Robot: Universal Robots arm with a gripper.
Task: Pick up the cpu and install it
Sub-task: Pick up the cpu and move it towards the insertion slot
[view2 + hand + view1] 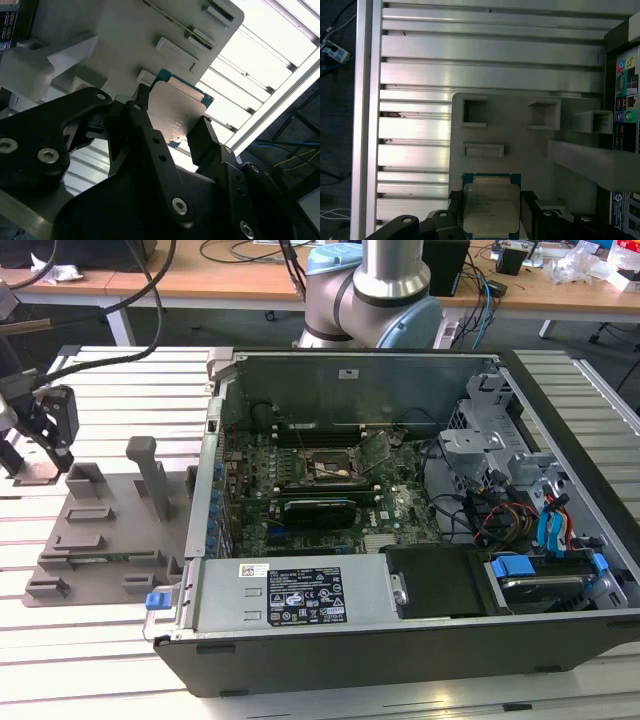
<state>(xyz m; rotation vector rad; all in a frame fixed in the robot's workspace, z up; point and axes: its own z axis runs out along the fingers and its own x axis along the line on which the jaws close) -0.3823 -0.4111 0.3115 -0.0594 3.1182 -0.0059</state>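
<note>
The cpu (491, 206), a thin square chip with a silvery top and a green rim, sits between my gripper's (491, 215) two black fingers. They press on its opposite edges in both wrist views, at the near corner of the gray plastic tray (520, 145). In the second wrist view the cpu (179, 111) is clamped in the gripper (172, 117) well above the tray (125, 30). In the exterior view my gripper (42, 458) hangs at the tray's (110, 530) far left corner. The motherboard socket (325, 472) lies inside the open computer case (400, 620), well to the exterior view's right.
Upright posts (152, 475) and small blocks stand on the tray. The tray and case rest on a slatted aluminium table (120, 390). Cables, a drive cage (480, 455) and a silvery-gray power supply (300, 592) crowd the case. The arm's base (372, 300) stands behind the case.
</note>
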